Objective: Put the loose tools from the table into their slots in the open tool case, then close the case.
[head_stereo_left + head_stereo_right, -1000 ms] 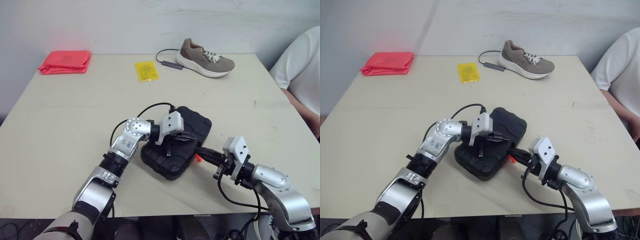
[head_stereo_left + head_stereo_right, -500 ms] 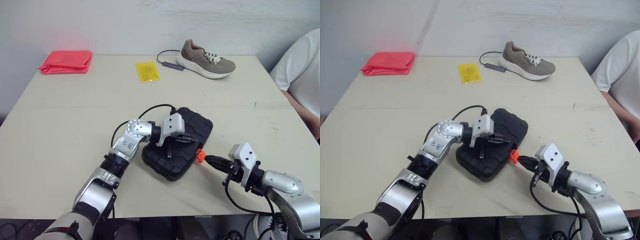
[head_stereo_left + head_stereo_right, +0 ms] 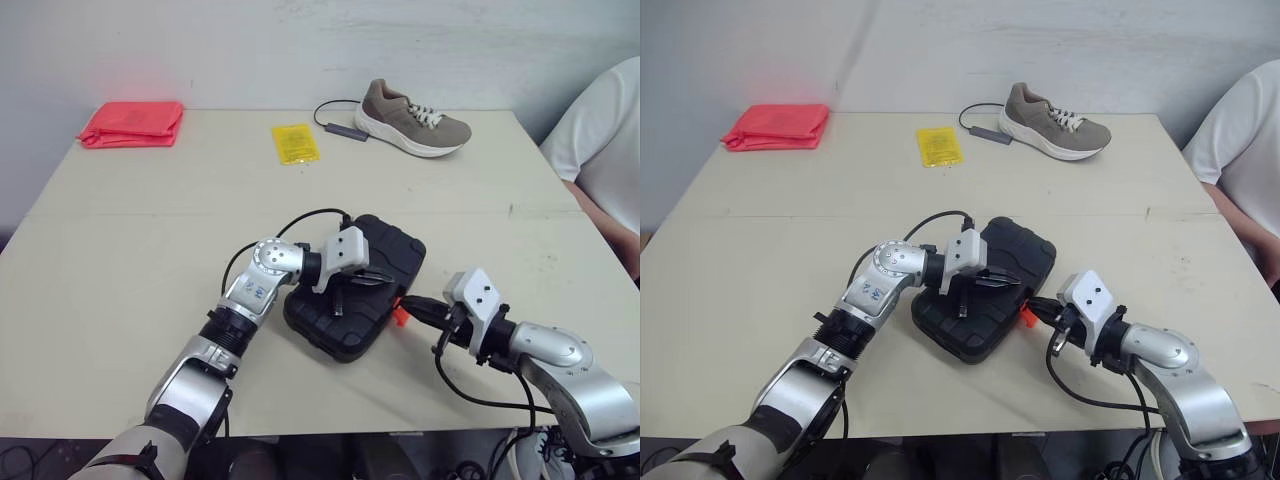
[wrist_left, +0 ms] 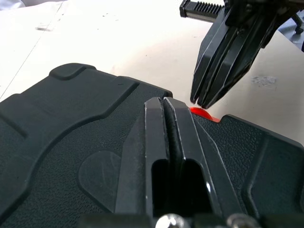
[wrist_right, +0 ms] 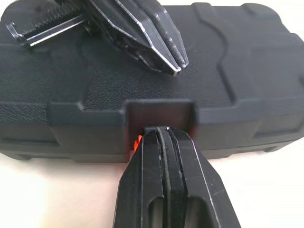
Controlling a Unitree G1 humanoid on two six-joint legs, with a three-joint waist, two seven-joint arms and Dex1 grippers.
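The black tool case [image 3: 396,254] lies closed near the table's front middle. My left gripper [image 3: 384,279] is shut, and its fingertips rest on the lid close to the latch side; it is seen again in the left wrist view [image 4: 163,100]. My right gripper [image 3: 408,303] is shut too. Its tip touches the orange latch [image 3: 399,316] in the notch on the case's right edge. In the right wrist view, the latch [image 5: 136,142] peeks out just beside my right gripper [image 5: 163,130], under the lid's recess.
A brown shoe [image 3: 412,118] with a dark cable [image 3: 335,126] lies at the back. A yellow packet [image 3: 293,143] and a red cloth [image 3: 132,122] lie at the back left. A person in white [image 3: 600,150] sits at the table's right edge.
My right gripper backed away to the right, leaving the orange latch sticking out, then came back left against it. The left gripper stayed on the lid.
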